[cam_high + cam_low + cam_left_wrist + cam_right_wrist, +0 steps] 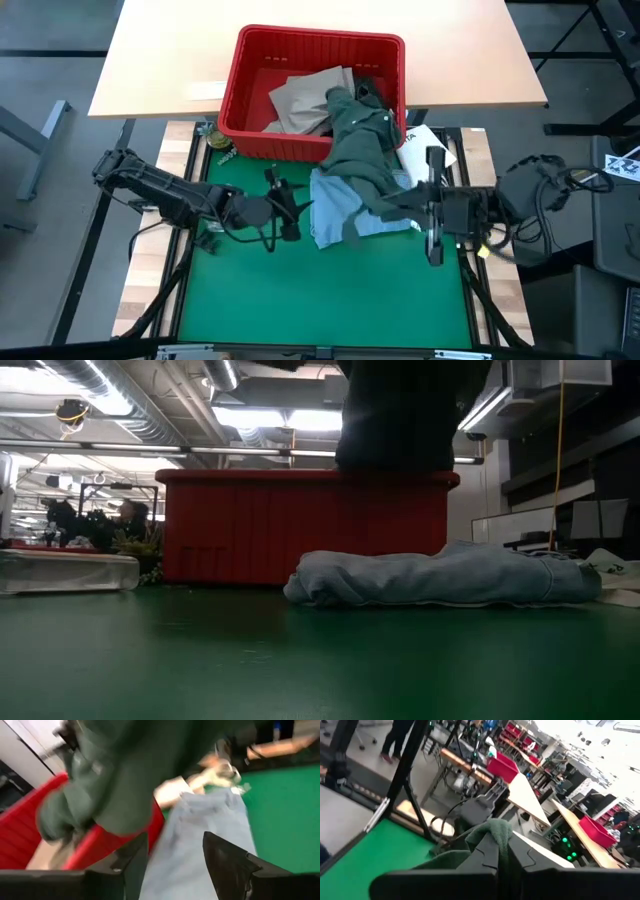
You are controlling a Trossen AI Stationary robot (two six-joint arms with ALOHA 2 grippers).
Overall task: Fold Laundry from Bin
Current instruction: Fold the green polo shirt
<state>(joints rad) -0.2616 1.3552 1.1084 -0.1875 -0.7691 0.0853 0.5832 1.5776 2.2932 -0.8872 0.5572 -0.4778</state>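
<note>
Dark green garment (365,150) trails from the red bin (255,90) at upper centre down to the right gripper (432,215), pinched tight; the left gripper (285,205), fingers apart, sits left of the light blue garment (335,210).

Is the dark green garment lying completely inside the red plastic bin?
No, the dark green garment is held up in the air above the red plastic bin's front rim and the light blue garment.
</note>
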